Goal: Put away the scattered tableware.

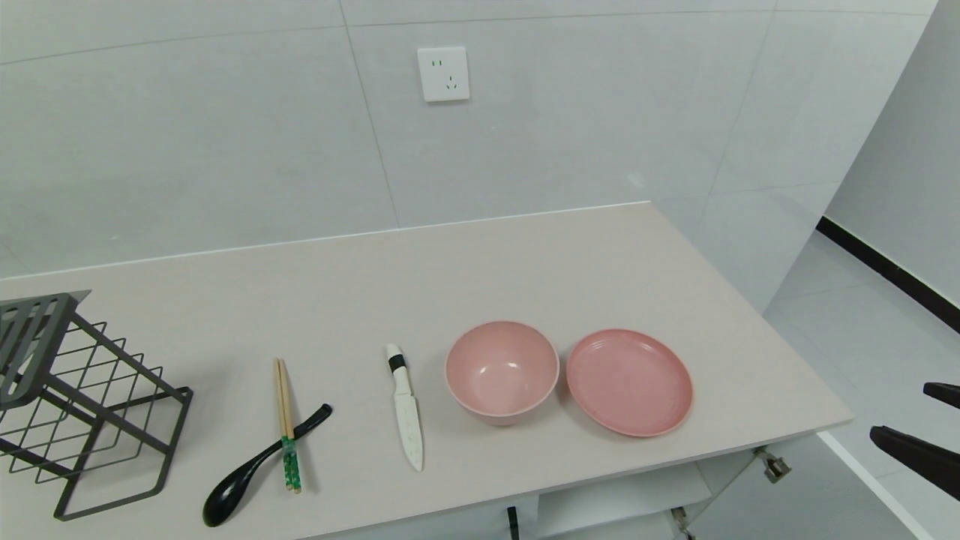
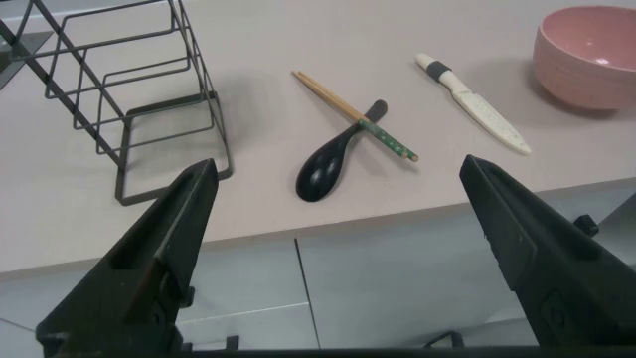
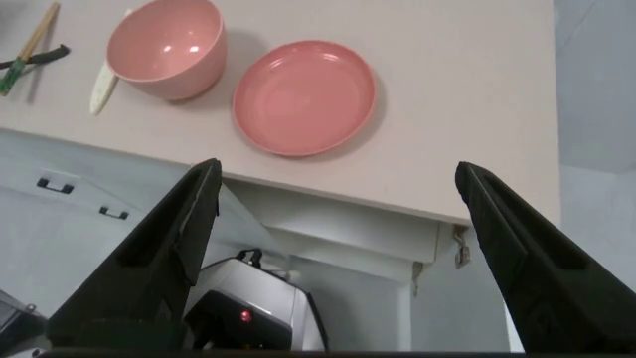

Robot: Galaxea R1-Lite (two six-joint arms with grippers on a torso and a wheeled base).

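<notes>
Along the counter's front lie a black spoon [image 1: 247, 469] crossed by a pair of chopsticks [image 1: 286, 420], a white knife [image 1: 406, 409], a pink bowl [image 1: 501, 369] and a pink plate [image 1: 628, 381]. My left gripper [image 2: 338, 189] is open, off the front edge, facing the spoon [image 2: 333, 164] and chopsticks [image 2: 353, 114]. Beyond them are the knife [image 2: 477, 94] and bowl [image 2: 586, 55]. My right gripper [image 3: 338, 169] is open too, out past the front edge, in front of the plate [image 3: 303, 96] and bowl [image 3: 164, 45]. Its fingers [image 1: 915, 450] hold nothing.
A black wire rack [image 1: 75, 397] stands at the counter's left end, near the spoon [image 2: 119, 70]. The bare counter [image 1: 525, 277] runs back to a tiled wall. The counter ends just right of the plate. Cabinet fronts sit below the front edge [image 3: 99, 199].
</notes>
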